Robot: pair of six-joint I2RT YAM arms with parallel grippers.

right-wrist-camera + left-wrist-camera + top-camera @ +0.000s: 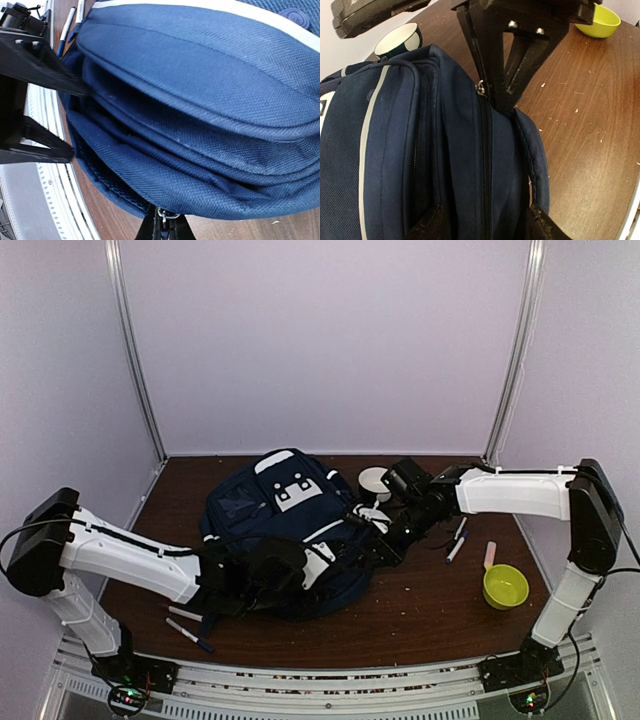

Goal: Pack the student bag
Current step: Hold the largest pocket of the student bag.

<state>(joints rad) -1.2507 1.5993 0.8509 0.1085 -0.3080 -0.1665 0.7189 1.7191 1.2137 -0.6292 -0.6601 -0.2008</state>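
We find the large navy-blue fabric student bag (255, 515) lying on the brown wooden table (420, 605), caught between our two hands. The right gripper (162, 226) has its fingers pressed together on the small silver zip pull (481, 88), at the end of a closed zipper track that runs from its tips straight toward the opposite hand. We judge this pinch is meant to drag the slider along and open the compartment for packing. The left gripper (487, 226) has its fingers apart, one on either side of that zipper seam, and grips nothing. Placed so, it looks ready to brace the fabric against the pull. A lime-green plastic bowl (505, 586) sits well back along the right arm, far from its fingers, and loose marker pens (190, 628) lie beside the left arm, probably waiting to go in
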